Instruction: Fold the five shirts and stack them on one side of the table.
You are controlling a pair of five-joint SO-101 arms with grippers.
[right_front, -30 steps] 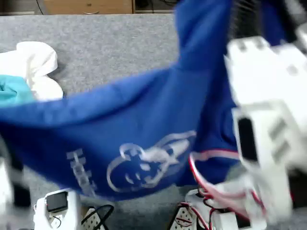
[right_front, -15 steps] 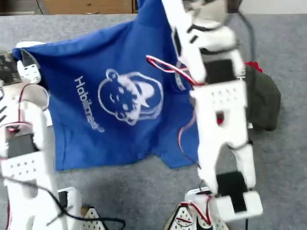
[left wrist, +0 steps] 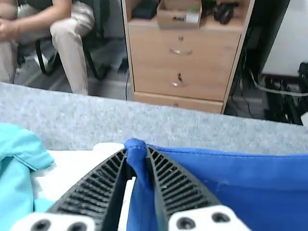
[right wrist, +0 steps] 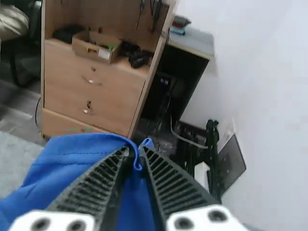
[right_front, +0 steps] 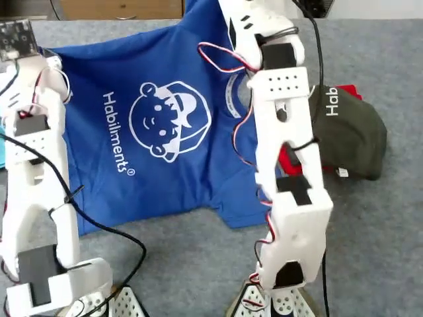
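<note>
Blue shirt (right_front: 165, 178) has come down flatter and wider over the grey table (right_front: 377, 238) than half a second back, print side up. Both arms have swung out toward the far edge. Left gripper (left wrist: 136, 150): jaws closed tight on a fold of the shirt's edge, cloth pinched at the very tips. Right gripper (right wrist: 135, 153): jaws likewise closed, a small peak of blue cloth nipped between the tips, the rest spreading away beneath. From above, the shirt spreads from the left arm (right_front: 36, 165) to under the right arm (right_front: 284, 132), near hem on the table. Dark shirt (right_front: 357, 139) and red shirt (right_front: 349, 92) are heaped just beyond the right arm. Teal shirt (left wrist: 14, 168) and white shirt (left wrist: 72, 166) lie just beside the left gripper.
</note>
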